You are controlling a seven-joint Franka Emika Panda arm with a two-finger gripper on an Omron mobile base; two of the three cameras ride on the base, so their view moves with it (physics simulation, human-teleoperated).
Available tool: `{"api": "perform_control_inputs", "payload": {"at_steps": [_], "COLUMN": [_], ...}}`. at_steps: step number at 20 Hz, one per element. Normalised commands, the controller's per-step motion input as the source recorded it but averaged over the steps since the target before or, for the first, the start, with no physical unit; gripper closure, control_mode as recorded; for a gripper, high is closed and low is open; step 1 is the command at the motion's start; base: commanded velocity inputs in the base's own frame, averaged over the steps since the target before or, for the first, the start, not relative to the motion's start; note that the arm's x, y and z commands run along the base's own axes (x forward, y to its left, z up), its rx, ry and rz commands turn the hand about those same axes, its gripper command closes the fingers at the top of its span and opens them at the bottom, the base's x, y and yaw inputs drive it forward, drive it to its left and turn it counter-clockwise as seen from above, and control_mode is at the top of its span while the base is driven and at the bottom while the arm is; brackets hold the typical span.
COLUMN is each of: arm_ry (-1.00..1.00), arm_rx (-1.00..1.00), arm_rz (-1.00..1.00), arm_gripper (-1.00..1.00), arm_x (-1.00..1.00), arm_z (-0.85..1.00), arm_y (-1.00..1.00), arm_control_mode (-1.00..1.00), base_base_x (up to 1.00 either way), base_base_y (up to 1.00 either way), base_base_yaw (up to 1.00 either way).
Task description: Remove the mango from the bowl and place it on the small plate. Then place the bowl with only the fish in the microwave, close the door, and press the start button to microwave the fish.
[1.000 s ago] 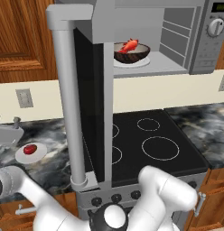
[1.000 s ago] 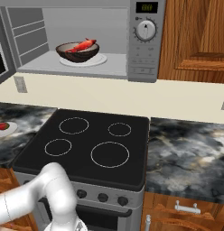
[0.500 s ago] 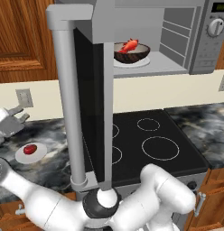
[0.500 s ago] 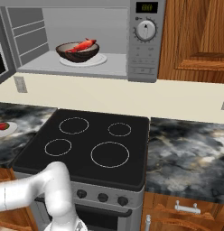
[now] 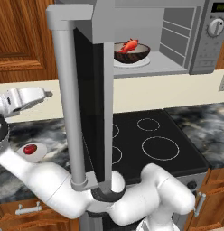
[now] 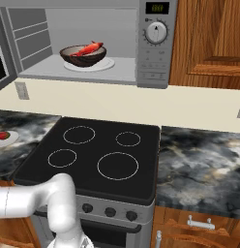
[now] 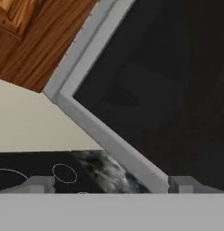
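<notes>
We see the bowl (image 5: 132,52) sitting inside the microwave (image 6: 156,58) on its white turntable (image 6: 106,65), with only the fish (image 6: 88,49) lying in it, orange-red and resting across the rim. The mango (image 5: 29,149) lies on the small plate (image 5: 39,154), which rests on the marbled table (image 6: 199,169) at about 9 o'clock of the black stovetop (image 6: 100,155) in the left base view. The door (image 5: 89,113) stands swung wide open, its long handle bar (image 5: 71,103) running upright in the left base view. The end effector (image 5: 45,94) shows at about 9 o'clock of that view, beside the door's outer face; in the hand view its two finger tips (image 7: 184,184) sit far apart at the bottom, spread wide and holding nothing, with the door's dark glass and grey frame close ahead. We cannot tell whether a finger touches the door.
</notes>
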Motion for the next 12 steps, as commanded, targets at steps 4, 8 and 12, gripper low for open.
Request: {"api": "perform_control_inputs", "payload": {"at_steps": [4,8,12], "arm_ry": [-0.14,-0.24,-0.38], "arm_rx": [0.37,0.35,0.32], "arm_rz": [0.29,0.36,0.36], "arm_gripper": [-1.0,-1.0,-1.0], "arm_x": [0.14,0.0,0.0], "arm_z": [0.0,0.0,0.06], "arm_y": [-1.0,-1.0,-1.0], "arm_control_mode": [-1.0,-1.0,-1.0], "base_base_x": [0.0,0.0,0.0], "base_base_y": [0.0,0.0,0.0], "base_base_yaw": [0.0,0.0,0.0]}}
